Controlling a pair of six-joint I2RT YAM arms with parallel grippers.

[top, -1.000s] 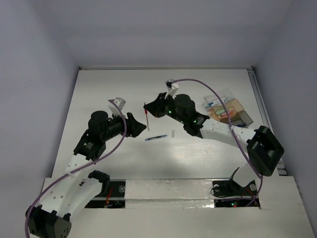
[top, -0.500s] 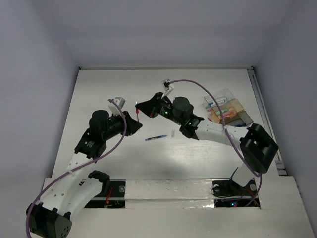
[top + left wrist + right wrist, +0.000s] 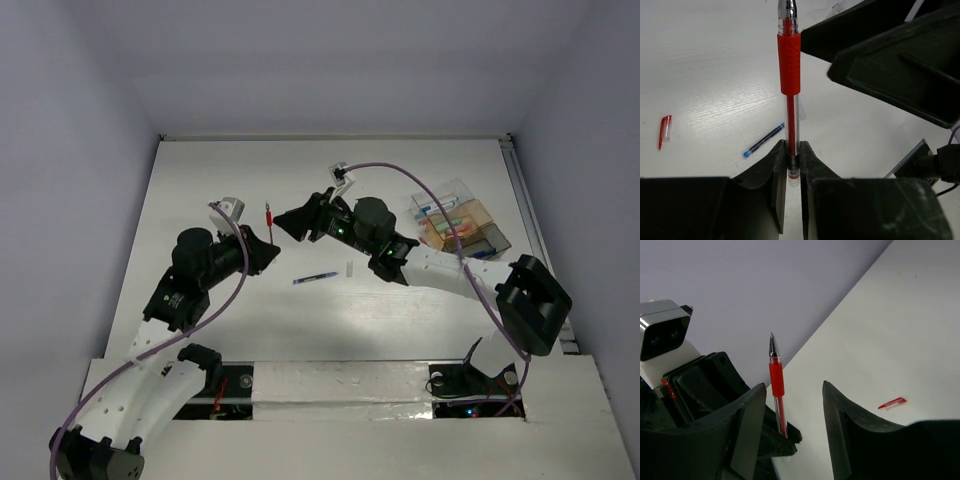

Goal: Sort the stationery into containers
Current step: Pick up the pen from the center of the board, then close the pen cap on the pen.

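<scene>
Left claw (image 3: pixel 793 150) grips red pen (image 3: pixel 789 70) upright; right claw (image 3: pixel 794 387) spread, clear.

Clear glossy plastic red pen (image 3: pixel 790 85), faintly grained matt table (image 3: pixel 700 75)

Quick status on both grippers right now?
Left gripper: closed, holding the red pen by its lower end.
Right gripper: open, holding nothing.

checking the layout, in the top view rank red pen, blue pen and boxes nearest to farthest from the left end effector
1. red pen, gripped in the left end effector
2. blue pen, lying just to its right
3. boxes, far right
</scene>
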